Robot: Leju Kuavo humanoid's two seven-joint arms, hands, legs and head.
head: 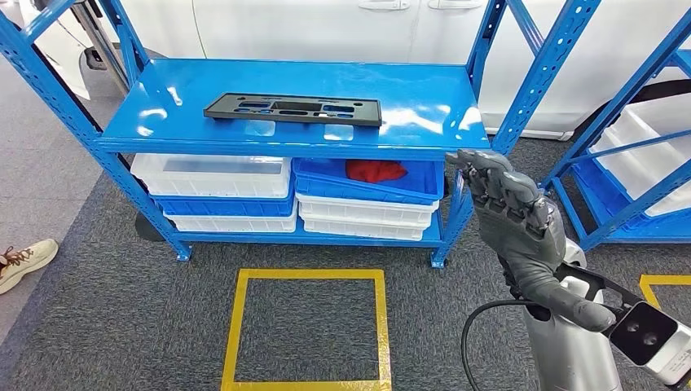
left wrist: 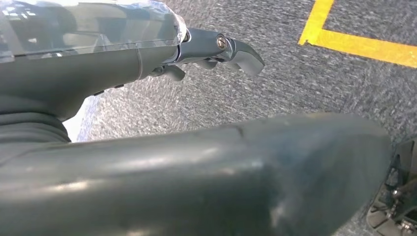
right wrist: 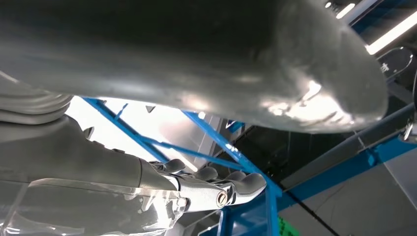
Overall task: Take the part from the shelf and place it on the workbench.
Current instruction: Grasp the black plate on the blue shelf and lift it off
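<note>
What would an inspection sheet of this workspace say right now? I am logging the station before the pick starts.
Surface: glossy blue metal shelf top carries one item; no workbench seen.
Job's things: flat black plastic part with cutouts lies on the shelf top, untouched.
Clutter: white plastic bins and a blue bin holding a red cloth on the lower level.
Hands: right hand raised beside the shelf's right post, holding nothing, fingers slightly curled; left hand above the carpet, holding nothing.
Cables: black cable loops by the right forearm.
Surroundings: grey carpet with a yellow taped square; a person's shoe at left; second blue rack at right.
</note>
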